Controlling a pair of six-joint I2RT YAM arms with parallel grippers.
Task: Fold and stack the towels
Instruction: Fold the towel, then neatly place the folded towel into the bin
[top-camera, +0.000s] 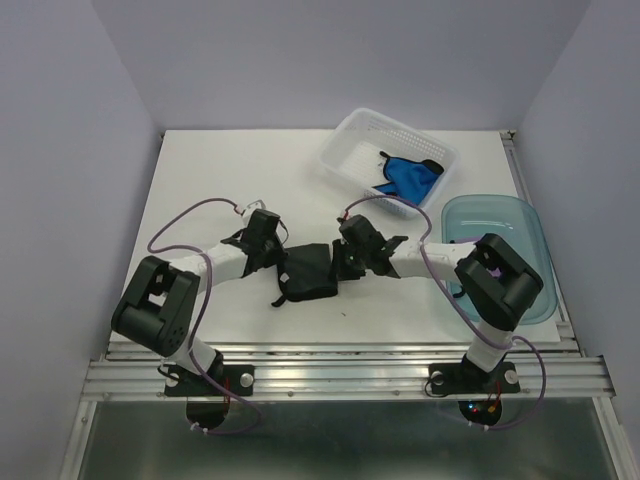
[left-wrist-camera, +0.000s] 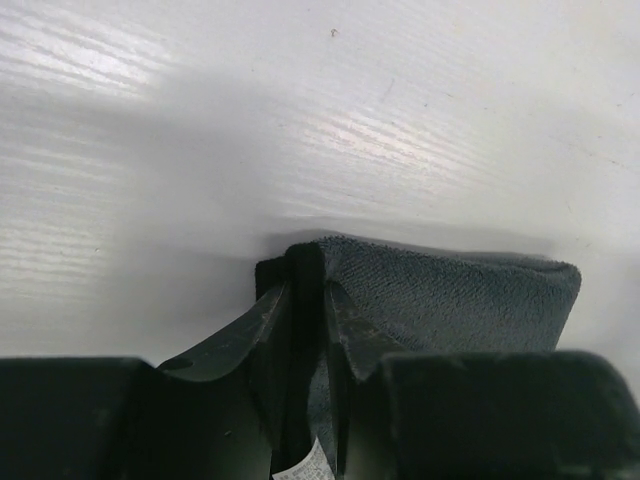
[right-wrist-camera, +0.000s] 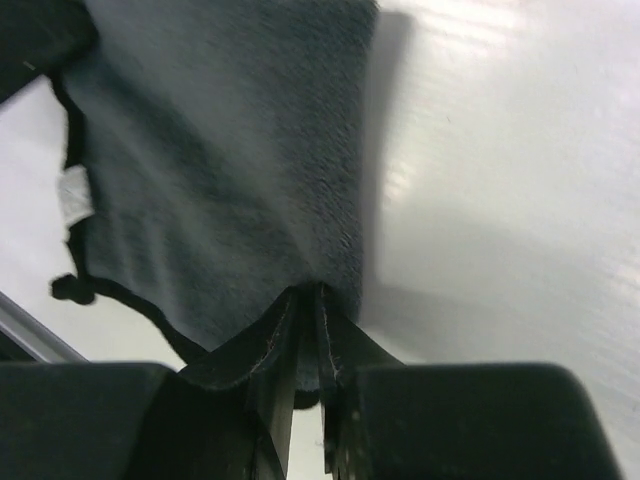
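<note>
Gripped the black towel (top-camera: 310, 275) from both sides near the middle of the white table (top-camera: 200, 180), between the two arms. Pinched its left edge in the left gripper (left-wrist-camera: 305, 330), narrowed to a thin slit on a fold of cloth. Pinched its right edge in the right gripper (right-wrist-camera: 308, 330), likewise nearly closed on the fabric, with a small white label (right-wrist-camera: 73, 195) showing at one side. Found a bright blue towel (top-camera: 405, 175) lying in the white perforated basket (top-camera: 340, 135) at the back, right of centre, beside the blue-green tray (top-camera: 500, 215).
</note>
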